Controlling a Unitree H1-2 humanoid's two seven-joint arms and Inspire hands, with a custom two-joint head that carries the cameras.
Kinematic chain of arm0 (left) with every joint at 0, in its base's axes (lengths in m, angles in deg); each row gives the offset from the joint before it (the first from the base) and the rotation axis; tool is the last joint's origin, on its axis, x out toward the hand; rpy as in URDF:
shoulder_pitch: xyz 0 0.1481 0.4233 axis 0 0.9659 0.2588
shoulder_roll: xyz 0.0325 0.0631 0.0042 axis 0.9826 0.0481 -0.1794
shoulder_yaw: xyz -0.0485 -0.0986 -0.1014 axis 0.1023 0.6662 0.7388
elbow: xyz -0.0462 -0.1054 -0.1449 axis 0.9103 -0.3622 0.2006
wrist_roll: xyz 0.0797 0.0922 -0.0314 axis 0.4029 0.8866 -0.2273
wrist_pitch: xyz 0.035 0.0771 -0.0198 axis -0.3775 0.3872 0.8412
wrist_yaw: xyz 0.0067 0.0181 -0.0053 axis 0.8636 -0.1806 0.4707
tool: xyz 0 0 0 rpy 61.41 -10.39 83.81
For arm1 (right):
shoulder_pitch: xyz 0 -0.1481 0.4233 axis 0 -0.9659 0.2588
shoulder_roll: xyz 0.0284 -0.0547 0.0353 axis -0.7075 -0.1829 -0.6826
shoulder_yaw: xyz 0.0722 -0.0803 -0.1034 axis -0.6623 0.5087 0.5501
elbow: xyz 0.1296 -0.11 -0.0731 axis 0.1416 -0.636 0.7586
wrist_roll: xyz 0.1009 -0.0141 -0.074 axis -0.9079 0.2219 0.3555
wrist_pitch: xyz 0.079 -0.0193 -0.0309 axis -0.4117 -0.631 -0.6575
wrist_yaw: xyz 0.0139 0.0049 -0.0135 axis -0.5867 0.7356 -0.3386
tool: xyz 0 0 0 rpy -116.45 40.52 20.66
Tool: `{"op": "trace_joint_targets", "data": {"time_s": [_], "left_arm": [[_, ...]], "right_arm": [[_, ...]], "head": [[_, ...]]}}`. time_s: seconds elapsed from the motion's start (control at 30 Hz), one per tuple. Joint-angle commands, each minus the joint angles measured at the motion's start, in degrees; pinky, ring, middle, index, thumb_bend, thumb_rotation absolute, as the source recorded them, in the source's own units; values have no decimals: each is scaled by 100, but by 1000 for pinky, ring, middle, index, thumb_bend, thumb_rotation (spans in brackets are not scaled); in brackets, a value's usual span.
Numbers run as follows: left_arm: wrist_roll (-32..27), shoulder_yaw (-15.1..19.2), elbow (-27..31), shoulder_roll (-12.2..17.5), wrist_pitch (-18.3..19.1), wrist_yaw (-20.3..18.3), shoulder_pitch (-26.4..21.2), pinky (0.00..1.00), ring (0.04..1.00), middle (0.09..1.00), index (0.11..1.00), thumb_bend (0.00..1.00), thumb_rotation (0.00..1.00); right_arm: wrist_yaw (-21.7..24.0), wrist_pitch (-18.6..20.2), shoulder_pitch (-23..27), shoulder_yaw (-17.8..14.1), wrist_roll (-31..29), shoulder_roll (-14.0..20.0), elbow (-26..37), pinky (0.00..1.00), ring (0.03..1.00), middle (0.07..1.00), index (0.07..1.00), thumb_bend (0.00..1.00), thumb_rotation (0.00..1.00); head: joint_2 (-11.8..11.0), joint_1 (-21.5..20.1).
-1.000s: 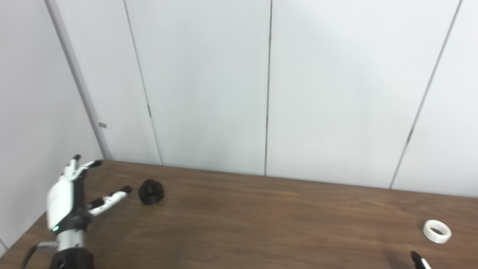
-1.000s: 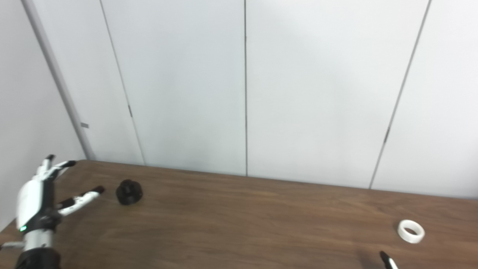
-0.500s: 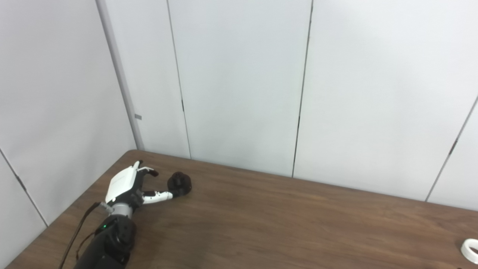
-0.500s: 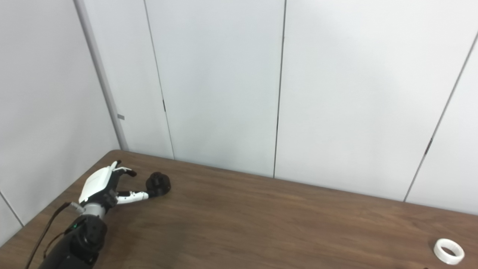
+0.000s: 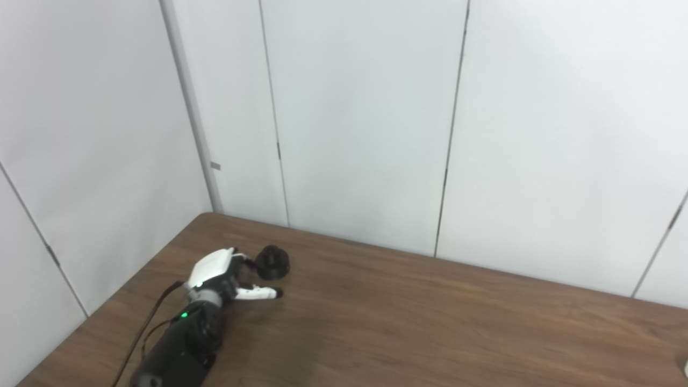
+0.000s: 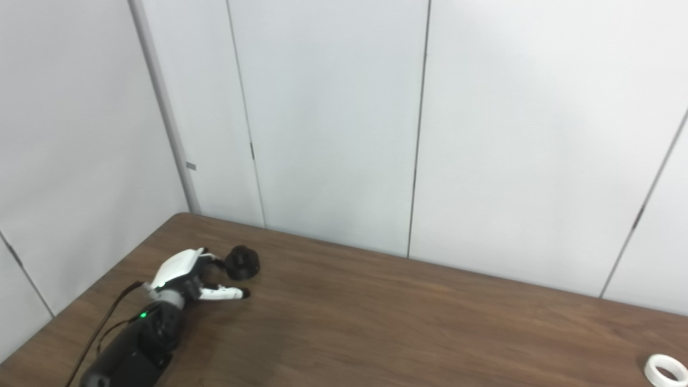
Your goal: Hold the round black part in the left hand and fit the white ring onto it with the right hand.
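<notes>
The round black part [image 5: 272, 263] sits on the brown table [image 5: 408, 322] near its far left corner. My left hand [image 5: 221, 275] lies just left of the part, open, with its fingers reaching toward the part's left side and its thumb stretched along the table in front of it. The hand has no hold on the part. The white ring [image 6: 665, 369] lies flat at the table's near right, only partly inside the right eye view. My right hand is out of both views.
White wall panels [image 5: 365, 123] rise directly behind the table's far edge and along its left side. A black cable [image 5: 145, 333] runs down along my left forearm.
The camera has swung left, shifting the whole scene right. My left hand has closed in on the black part, with its thumb now in front of the part.
</notes>
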Motion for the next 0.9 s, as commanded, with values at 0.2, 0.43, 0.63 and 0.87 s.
{"op": "trace_joint_targets", "data": {"time_s": [0.2,0.43,0.63,0.87], "left_arm": [[104,-83,-19,147,207,-32,-268,1000,1000,1000,917,1000,478],[288,-68,-140,22,226,-126,-330,1000,1000,1000,921,1000,467],[321,-76,-282,-91,197,115,-395,1000,1000,1000,889,1000,424],[391,-319,-501,-199,60,615,-427,1000,1000,1000,817,1000,318]], "right_arm": [[-14,77,-139,-90,-47,102,-119,908,1000,1000,1000,603,451],[0,56,-203,-121,-69,150,-99,922,1000,1000,1000,591,431],[43,47,-262,-150,-134,193,-43,929,1000,1000,1000,568,401],[77,125,-303,-205,-138,220,3,893,1000,1000,1000,565,401]], "head": [[-18,58],[-26,125],[-8,181],[6,244]]}}
